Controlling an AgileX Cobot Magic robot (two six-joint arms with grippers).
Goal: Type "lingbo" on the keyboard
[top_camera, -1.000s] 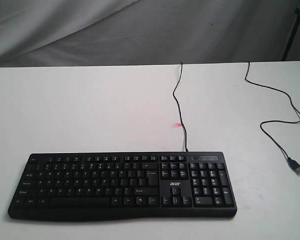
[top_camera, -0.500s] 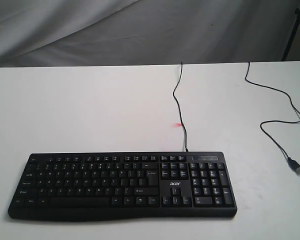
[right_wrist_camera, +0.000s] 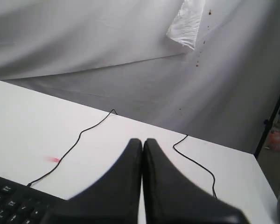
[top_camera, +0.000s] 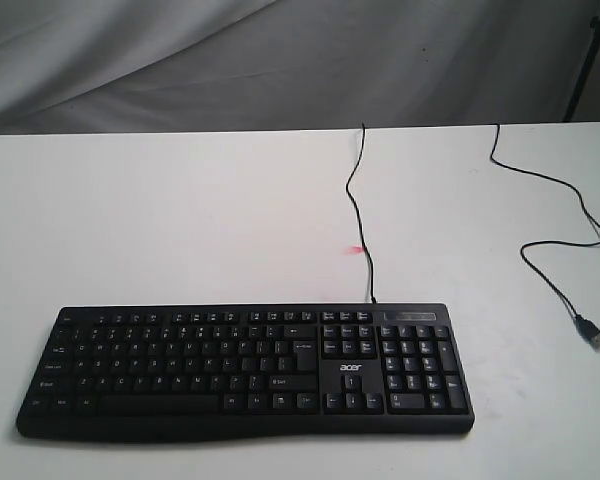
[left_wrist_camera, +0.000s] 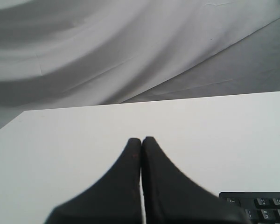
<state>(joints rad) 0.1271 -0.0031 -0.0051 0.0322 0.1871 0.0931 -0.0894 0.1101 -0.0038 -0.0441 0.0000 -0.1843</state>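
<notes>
The black keyboard with white legends and an "acer" logo lies flat near the table's front edge in the exterior view; neither arm shows there. Its thin black cable runs from its back edge toward the table's far edge. In the left wrist view my left gripper is shut with nothing in it, above bare table, and a corner of the keyboard shows beside it. My right gripper is shut and empty too, with a corner of the keyboard and its cable beside it.
A second black cable ending in a USB plug lies on the white table at the right. A small red mark sits beside the keyboard cable. Grey cloth hangs behind the table.
</notes>
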